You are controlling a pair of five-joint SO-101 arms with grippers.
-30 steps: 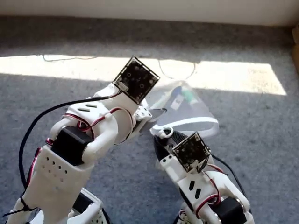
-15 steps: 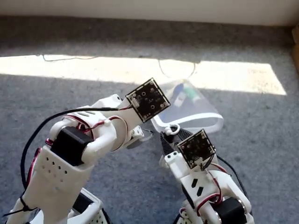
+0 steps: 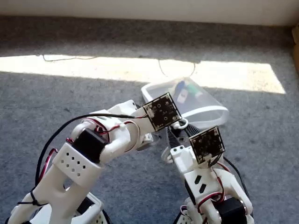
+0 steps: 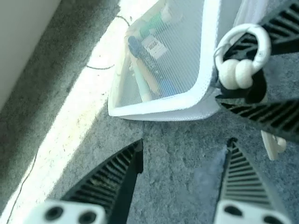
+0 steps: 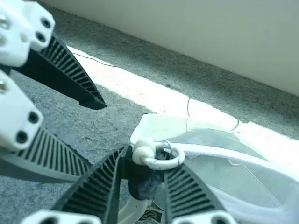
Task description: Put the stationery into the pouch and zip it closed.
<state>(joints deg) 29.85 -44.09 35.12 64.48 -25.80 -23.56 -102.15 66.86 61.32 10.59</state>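
No words or numbers can be read. A small white label sits on one thing inside the pouch, but its print is too tiny to read.

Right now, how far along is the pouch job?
Done: stationery lies inside the pouch. In hand: right gripper is shut on the zipper pull; left gripper is open beside the pouch's corner. Left: finishing the zip; how far it has closed, I cannot tell.
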